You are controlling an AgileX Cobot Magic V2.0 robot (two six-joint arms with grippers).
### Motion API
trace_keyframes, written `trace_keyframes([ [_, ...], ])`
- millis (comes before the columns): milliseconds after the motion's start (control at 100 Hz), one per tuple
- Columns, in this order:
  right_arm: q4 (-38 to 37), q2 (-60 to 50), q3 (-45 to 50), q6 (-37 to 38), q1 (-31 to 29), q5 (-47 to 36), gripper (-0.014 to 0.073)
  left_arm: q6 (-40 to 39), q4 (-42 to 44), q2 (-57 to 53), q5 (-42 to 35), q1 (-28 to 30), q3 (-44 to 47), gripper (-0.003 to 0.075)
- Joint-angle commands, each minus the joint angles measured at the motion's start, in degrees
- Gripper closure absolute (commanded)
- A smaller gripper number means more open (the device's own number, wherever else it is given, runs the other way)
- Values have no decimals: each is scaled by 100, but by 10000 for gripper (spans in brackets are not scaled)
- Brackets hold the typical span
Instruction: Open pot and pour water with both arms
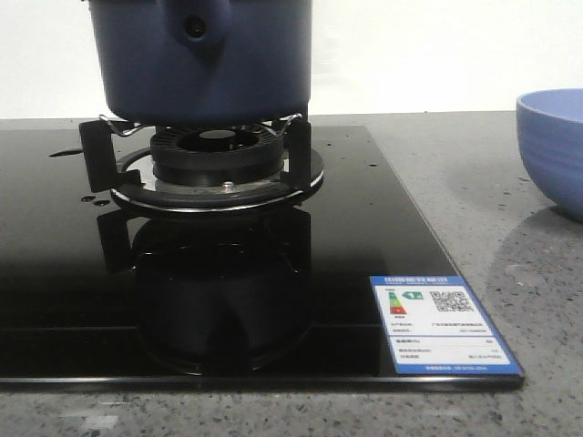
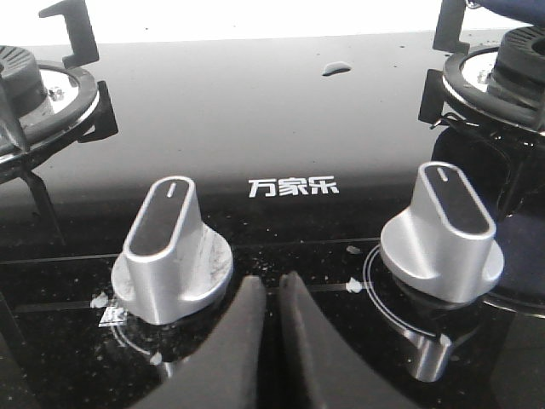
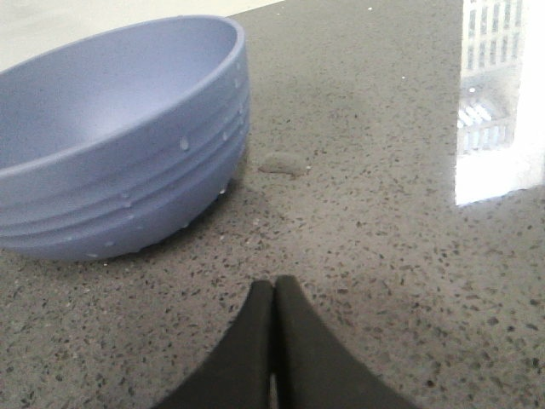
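Observation:
The dark navy-blue pot (image 1: 200, 59) stands on the black burner grate (image 1: 209, 150) of the glass cooktop; its top and lid are cut off by the front view's upper edge. Its handle mount with a rivet hole (image 1: 195, 27) faces me. Neither gripper shows in the front view. My left gripper (image 2: 271, 285) is shut and empty, low over the cooktop between two silver knobs. My right gripper (image 3: 274, 288) is shut and empty, just above the grey stone counter, near the periwinkle bowl (image 3: 119, 136).
The periwinkle bowl (image 1: 556, 146) stands on the counter right of the cooktop. Two silver knobs (image 2: 170, 247) (image 2: 444, 230) rise from the black glass (image 2: 255, 111). A second burner (image 2: 38, 94) lies to the left. An energy label (image 1: 442, 323) is stuck at the cooktop's front right corner.

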Motion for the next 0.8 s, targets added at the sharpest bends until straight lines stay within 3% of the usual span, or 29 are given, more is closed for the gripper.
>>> trace_keyframes([
  [0,-82,-95,144,-26,-33,-103,657,-58,-61,-151,-264,-11,160,741],
  [620,-82,-95,144,-26,-33,-103,657,-58,-61,-151,-264,-11,160,741],
  [790,-82,-95,144,-26,-33,-195,657,-58,552,-151,-426,-11,160,741],
])
